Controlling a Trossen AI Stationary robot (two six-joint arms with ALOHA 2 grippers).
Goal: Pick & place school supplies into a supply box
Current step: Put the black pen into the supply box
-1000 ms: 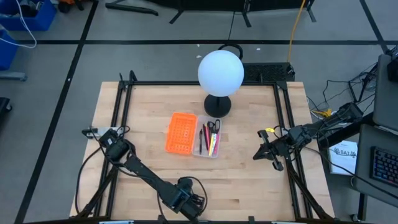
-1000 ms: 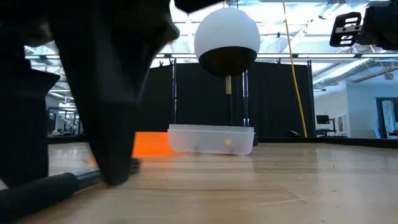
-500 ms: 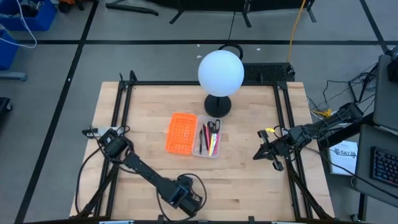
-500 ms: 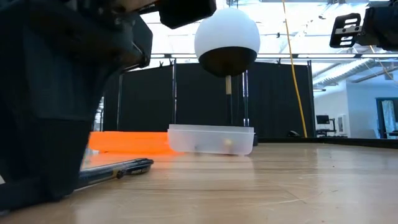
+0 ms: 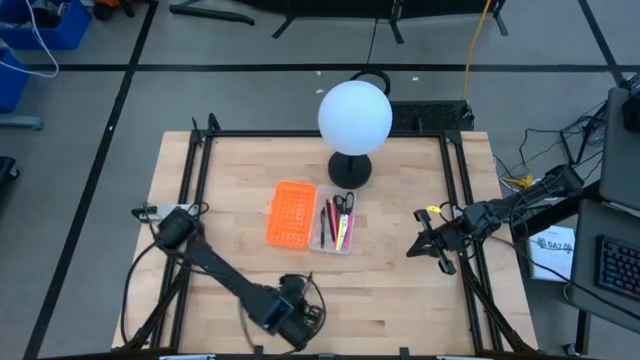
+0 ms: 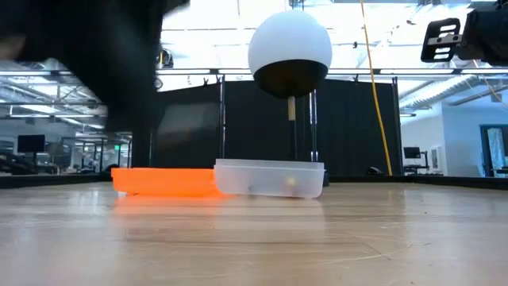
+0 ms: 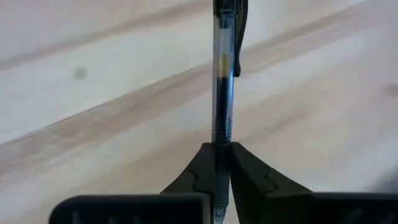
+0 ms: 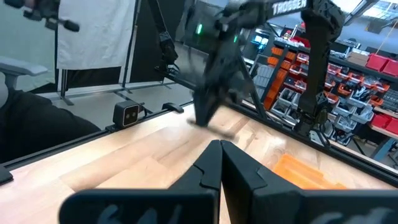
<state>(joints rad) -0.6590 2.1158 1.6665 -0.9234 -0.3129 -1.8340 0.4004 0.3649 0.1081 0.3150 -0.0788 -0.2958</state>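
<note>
Surface: wooden table [image 5: 400, 290] inside a black frame, with a white globe lamp [image 5: 354, 116] at its far edge and an open workshop floor around it.

Left gripper [image 7: 222, 163]: closed narrowly on a clear-barrelled black pen [image 7: 222, 81]; in the left wrist view the pen is pinched near one end and most of its length sticks out forward past the fingers. In the high view this gripper [image 5: 290, 312] is seen near the front edge of the table, and the grain below the pen looks soft, so it is judged to be lifted off the wood.

Supply box [image 5: 336, 222]: clear tray near the middle of the table, just in front of the lamp base, well apart from the left gripper. Red-orange, pink and yellow pens and the scissors [image 5: 343, 203] are already lying in it.

Orange tray [image 5: 291, 213]: perforated, touching or almost touching the box on its left side.

Right gripper [image 8: 221, 163]: fingers pressed together with nothing between them; it is kept at the right edge of the table [image 5: 428, 243], waiting.

Step judged: carrying of the pen toward the box.

Risk: because the pen is held near its end, it may swing or slip in the fingers during the carry.

Risk: the long free end may catch the box wall, or the pen may be released over the orange tray, since the two lie so close together.
</note>
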